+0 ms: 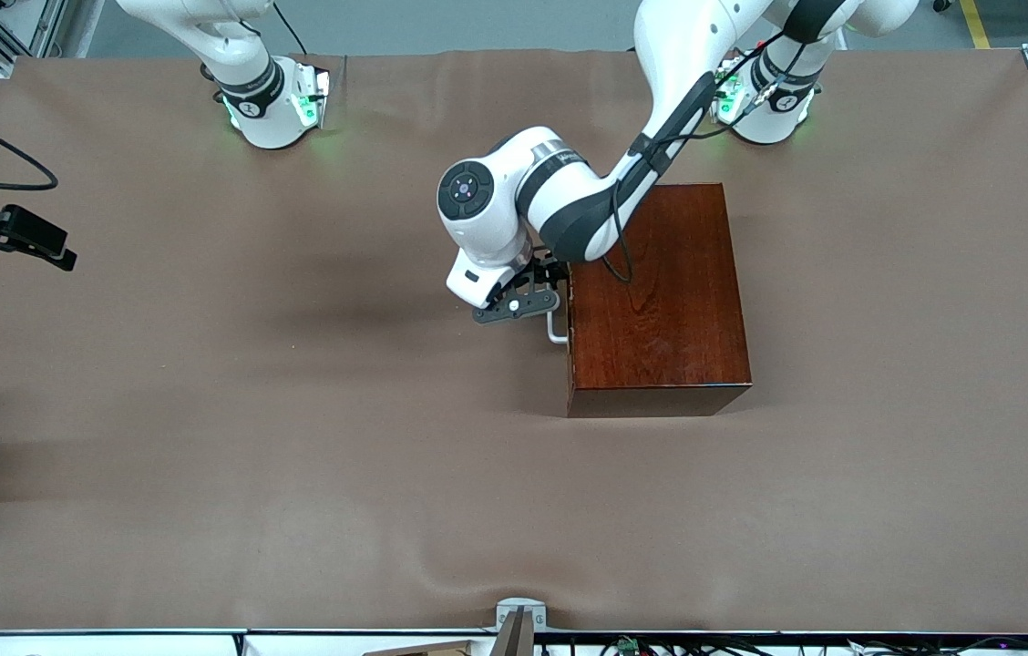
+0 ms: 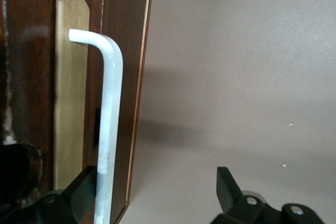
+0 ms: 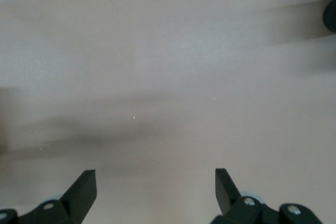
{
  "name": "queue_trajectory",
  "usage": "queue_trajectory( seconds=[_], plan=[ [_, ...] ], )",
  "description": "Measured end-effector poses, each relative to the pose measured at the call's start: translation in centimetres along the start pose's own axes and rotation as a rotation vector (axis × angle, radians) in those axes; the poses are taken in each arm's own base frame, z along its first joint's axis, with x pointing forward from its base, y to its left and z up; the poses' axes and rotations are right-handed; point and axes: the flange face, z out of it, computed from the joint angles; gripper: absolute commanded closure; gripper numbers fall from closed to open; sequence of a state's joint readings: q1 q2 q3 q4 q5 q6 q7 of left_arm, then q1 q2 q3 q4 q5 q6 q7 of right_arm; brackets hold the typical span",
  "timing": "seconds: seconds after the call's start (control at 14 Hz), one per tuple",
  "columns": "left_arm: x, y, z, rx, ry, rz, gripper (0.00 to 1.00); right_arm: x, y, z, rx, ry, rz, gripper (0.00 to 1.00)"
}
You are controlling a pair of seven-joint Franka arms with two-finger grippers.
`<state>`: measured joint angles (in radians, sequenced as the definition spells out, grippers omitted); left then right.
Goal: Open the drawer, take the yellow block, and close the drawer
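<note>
Wooden box (image 1: 660,301) looks heavy; its drawer's stiff white handle (image 2: 107,129) sits by one finger of the open left gripper (image 2: 152,192); right gripper (image 3: 155,192) waits, fingers apart.

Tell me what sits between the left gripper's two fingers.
In the left wrist view, the drawer's white handle sits just inside one finger of the open left gripper; the rest of the gap shows bare table.

A table (image 1: 295,437) covered in a brown, slightly rippled sheet carries a glossy reddish-brown wooden box (image 1: 660,301), standing toward the left arm's end; both arm bases seem to sit along its edge
</note>
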<state>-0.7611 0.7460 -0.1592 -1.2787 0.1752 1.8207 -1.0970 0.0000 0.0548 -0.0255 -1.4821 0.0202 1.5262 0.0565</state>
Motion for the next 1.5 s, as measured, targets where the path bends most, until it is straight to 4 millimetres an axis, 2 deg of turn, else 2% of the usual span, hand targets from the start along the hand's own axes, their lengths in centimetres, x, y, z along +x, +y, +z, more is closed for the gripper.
queue_trajectory(
  seconds=[0.78,1.5],
  plan=[
    [0.6,0.2,0.2,-0.024,0.015,-0.028,0.00,0.0,0.0,0.0,0.000,0.000,0.000,0.00],
    [-0.1,1.6,-0.4,-0.093,0.048,-0.091,0.00,0.0,0.0,0.0,0.000,0.000,0.000,0.00]
  ],
)
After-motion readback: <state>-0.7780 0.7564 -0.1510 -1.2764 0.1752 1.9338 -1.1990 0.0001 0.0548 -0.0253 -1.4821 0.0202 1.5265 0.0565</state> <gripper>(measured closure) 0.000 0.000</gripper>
